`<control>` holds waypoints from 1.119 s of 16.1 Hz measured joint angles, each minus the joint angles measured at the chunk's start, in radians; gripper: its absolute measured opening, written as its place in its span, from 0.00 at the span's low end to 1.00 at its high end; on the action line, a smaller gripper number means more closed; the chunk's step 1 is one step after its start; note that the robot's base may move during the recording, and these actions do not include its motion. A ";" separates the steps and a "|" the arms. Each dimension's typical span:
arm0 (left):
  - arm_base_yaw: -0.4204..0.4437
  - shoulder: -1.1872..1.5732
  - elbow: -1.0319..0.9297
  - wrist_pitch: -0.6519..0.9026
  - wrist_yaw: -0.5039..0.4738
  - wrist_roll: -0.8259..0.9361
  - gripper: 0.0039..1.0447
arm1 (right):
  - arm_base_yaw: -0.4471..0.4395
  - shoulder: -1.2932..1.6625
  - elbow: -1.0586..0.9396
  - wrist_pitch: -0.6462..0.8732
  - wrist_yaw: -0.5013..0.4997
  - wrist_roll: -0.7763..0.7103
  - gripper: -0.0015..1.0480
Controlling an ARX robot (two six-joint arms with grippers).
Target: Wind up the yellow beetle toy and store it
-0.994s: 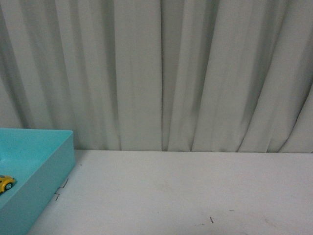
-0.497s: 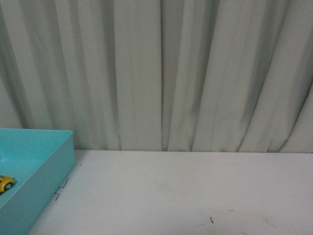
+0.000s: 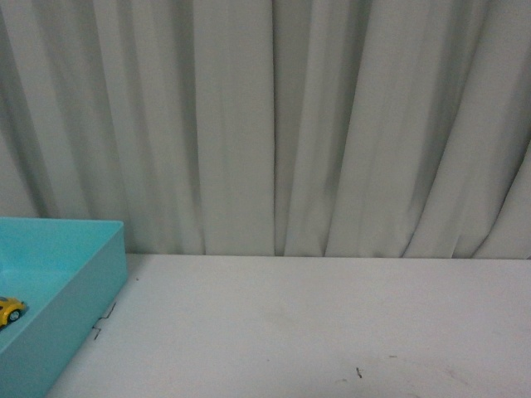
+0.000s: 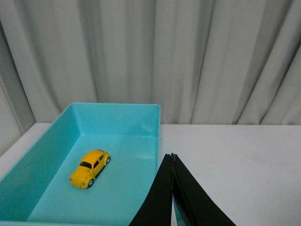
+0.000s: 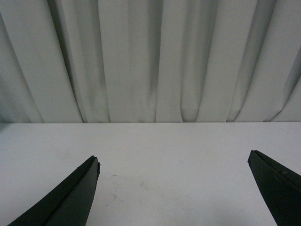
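Front view: a white table point(image 3: 315, 323) runs across the lower part of the scene, with a pale grey pleated curtain point(image 3: 274, 124) hanging behind it. At the far left stands a turquoise bin point(image 3: 79, 282), open on top. The yellow beetle toy point(image 3: 10, 310) shows partly at the left edge of the picture, sitting on the bin's floor. Neither arm appears here.

Left wrist view: the bin point(image 4: 141, 110) is seen from above and behind, its inside bare apart from the toy. The yellow beetle toy point(image 4: 90, 167) rests upright on its wheels on the bin floor, roughly mid-floor, angled diagonally, touching no wall. The left gripper point(image 4: 172, 157) hangs above the bin's right-hand wall, well apart from the toy; its two black fingers meet at the tips, closed on nothing.

Right wrist view: the right gripper point(image 5: 174, 162) hangs over bare table point(image 5: 169, 155), its black fingers point(image 5: 75, 193) spread wide, one at each side of the picture, holding nothing. A few faint dark scuffs mark the tabletop. The curtain point(image 5: 155, 61) fills the background.
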 joint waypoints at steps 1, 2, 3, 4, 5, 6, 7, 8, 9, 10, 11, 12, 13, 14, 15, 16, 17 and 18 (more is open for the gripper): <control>0.000 -0.040 0.003 -0.056 0.000 0.000 0.01 | 0.000 0.000 0.000 0.000 0.000 0.000 0.94; 0.000 -0.134 0.001 -0.187 0.002 0.000 0.01 | 0.000 0.000 0.000 0.000 0.000 0.000 0.94; 0.000 -0.177 0.002 -0.165 0.001 0.000 0.01 | 0.000 0.000 0.000 0.000 0.000 0.000 0.94; 0.000 -0.177 0.001 -0.181 0.000 0.000 0.01 | 0.000 0.000 0.000 0.000 0.000 0.000 0.94; 0.000 -0.175 0.000 -0.185 0.000 0.000 0.01 | 0.000 0.000 0.000 0.000 0.000 0.000 0.94; 0.000 -0.177 0.000 -0.182 0.000 0.000 0.01 | 0.000 0.000 0.000 0.000 0.000 0.000 0.94; 0.000 -0.177 0.000 -0.182 0.000 0.000 0.01 | 0.000 0.000 0.000 0.000 0.000 0.000 0.94; 0.000 -0.177 0.000 -0.182 0.000 0.000 0.01 | 0.000 0.000 0.000 0.000 0.000 0.000 0.94; 0.000 -0.177 0.000 -0.182 0.000 -0.001 0.04 | 0.000 0.000 0.000 0.000 0.000 0.000 0.94; 0.000 -0.177 0.000 -0.182 0.000 -0.001 0.16 | 0.000 0.000 0.000 0.000 0.000 0.000 0.94; 0.000 -0.177 0.000 -0.182 0.000 -0.001 0.27 | 0.000 0.000 0.000 0.000 0.000 0.000 0.94; 0.000 -0.177 0.000 -0.182 0.000 -0.001 0.39 | 0.000 0.000 0.000 0.000 0.000 0.000 0.94; 0.000 -0.177 0.000 -0.182 0.000 -0.001 0.51 | 0.000 0.000 0.000 0.000 0.000 0.000 0.94; 0.000 -0.177 0.000 -0.182 0.000 -0.001 0.61 | 0.000 0.000 0.000 0.000 0.000 0.000 0.94; 0.000 -0.177 0.000 -0.182 0.000 -0.001 0.73 | 0.000 0.000 0.000 0.000 0.000 0.000 0.94; 0.000 -0.176 0.000 -0.182 0.000 -0.001 0.84 | 0.000 0.000 0.000 0.000 0.000 0.000 0.94; 0.000 -0.176 0.000 -0.182 0.000 0.000 0.96 | 0.000 0.000 0.000 0.000 0.000 0.000 0.94; 0.000 -0.176 0.000 -0.182 0.000 0.000 0.93 | 0.000 0.000 0.000 0.000 0.000 0.000 0.94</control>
